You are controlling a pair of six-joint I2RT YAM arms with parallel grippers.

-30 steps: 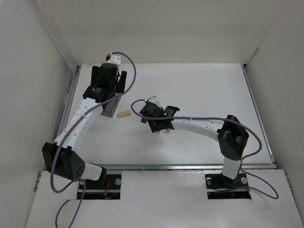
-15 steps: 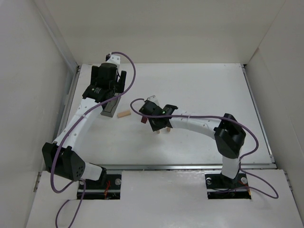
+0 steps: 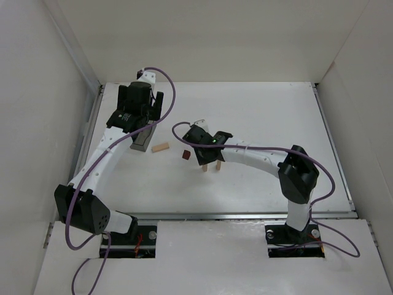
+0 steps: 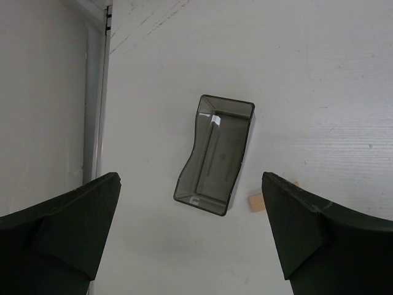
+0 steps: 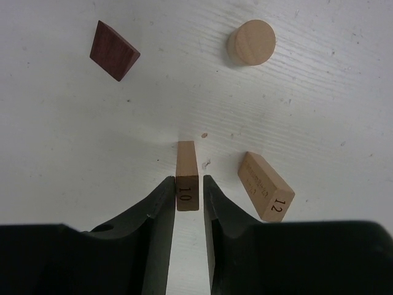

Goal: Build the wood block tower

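My right gripper [image 5: 188, 195] is part open around a pale upright block marked 10 [image 5: 187, 172], which stands on the table with a jaw on each side. A second pale block marked 12 [image 5: 265, 184] stands just to its right, leaning slightly. The dark red-brown cube [image 5: 113, 51] [image 3: 185, 156] lies to the left, apart from both. The pale plank [image 3: 160, 147] lies flat beside the grey tray. In the top view the right gripper [image 3: 210, 163] hangs over the two uprights. My left gripper [image 4: 190, 184] is wide open and holds nothing, high above the tray.
The grey rectangular tray [image 4: 218, 147] [image 3: 142, 140] sits near the left wall, with the plank's end [image 4: 256, 201] just past its corner. A pale round block [image 5: 251, 42] lies beyond the uprights. White walls enclose the table on three sides.
My right gripper's jaws have narrowed around the block marked 10, and the wrist has shifted slightly right. The left arm has not moved.
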